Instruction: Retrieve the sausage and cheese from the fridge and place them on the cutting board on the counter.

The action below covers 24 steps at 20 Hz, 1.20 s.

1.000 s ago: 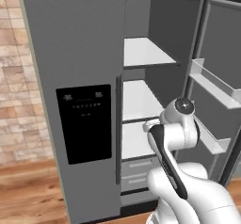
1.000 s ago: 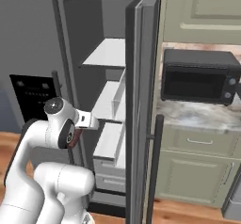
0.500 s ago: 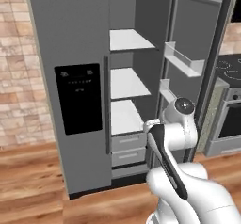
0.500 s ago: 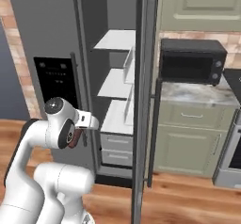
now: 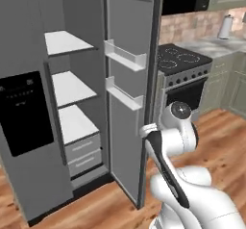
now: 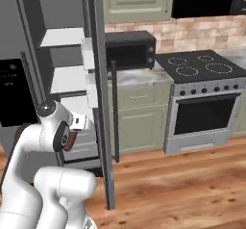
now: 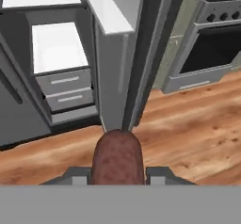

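The end effector (image 7: 117,171) is clamped on the sausage (image 7: 117,158), with one dark finger pad pressed to each side of it. In the right base view the sausage (image 6: 70,140) shows as a small reddish-brown shape at the wrist, carried in the air in front of the fridge (image 5: 72,103) and beside its open door (image 6: 98,103).

Handling judgement: the sausage is probably light and slightly yielding, with a smooth, rounded skin that may slip or roll between flat pads. The best hold is across the middle of the cylinder, with the pads square to its long axis. A grip near a rounded end would likely let it squirt out. Moderate clamping force should suffice, since excess force could deform it.

Appearance: the sausage is a short, dark reddish-brown cylinder with a mottled surface and a domed end that projects beyond the fingers in the hand view.

The fridge shelves (image 5: 72,86) visible here are white and bare. The cheese and the cutting board cannot be located from this position.
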### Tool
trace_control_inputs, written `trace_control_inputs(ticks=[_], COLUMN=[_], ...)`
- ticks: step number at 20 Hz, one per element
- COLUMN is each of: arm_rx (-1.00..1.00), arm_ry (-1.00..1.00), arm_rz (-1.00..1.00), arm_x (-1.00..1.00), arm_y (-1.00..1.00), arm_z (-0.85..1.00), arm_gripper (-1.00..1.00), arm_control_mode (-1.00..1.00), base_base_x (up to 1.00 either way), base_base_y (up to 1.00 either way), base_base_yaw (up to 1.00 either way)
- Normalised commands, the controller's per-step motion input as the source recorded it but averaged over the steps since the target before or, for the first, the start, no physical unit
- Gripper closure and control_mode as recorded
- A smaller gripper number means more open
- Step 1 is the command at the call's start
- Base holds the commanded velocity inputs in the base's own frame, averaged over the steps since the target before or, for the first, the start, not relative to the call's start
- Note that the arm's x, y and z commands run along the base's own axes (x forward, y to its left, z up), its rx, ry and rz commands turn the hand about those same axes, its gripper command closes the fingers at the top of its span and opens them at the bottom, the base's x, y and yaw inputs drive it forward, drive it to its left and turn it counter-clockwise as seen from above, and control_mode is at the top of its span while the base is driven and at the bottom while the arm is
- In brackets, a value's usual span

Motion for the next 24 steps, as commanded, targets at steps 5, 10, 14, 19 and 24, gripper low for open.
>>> trace_control_inputs(ticks=[5, 10, 14, 19, 24], arm_rx=[0.00, 0.00, 0.00, 0.00, 0.00], arm_ry=[0.00, 0.00, 0.00, 0.00, 0.00], arm_rz=[0.00, 0.00, 0.00, 0.00, 0.00], arm_x=[0.00, 0.00, 0.00, 0.00, 0.00], arm_y=[0.00, 0.00, 0.00, 0.00, 0.00], arm_z=[0.00, 0.00, 0.00, 0.00, 0.00], arm_gripper=[1.00, 1.00, 1.00, 1.00, 1.00], arm_control_mode=[1.00, 1.00, 1.00, 1.00, 1.00], base_base_x=[-0.07, 0.00, 0.00, 0.08, 0.28], base_base_y=[0.00, 0.01, 0.00, 0.00, 0.00], base_base_yaw=[-0.87, -0.97, -0.97, -0.84, -0.63])
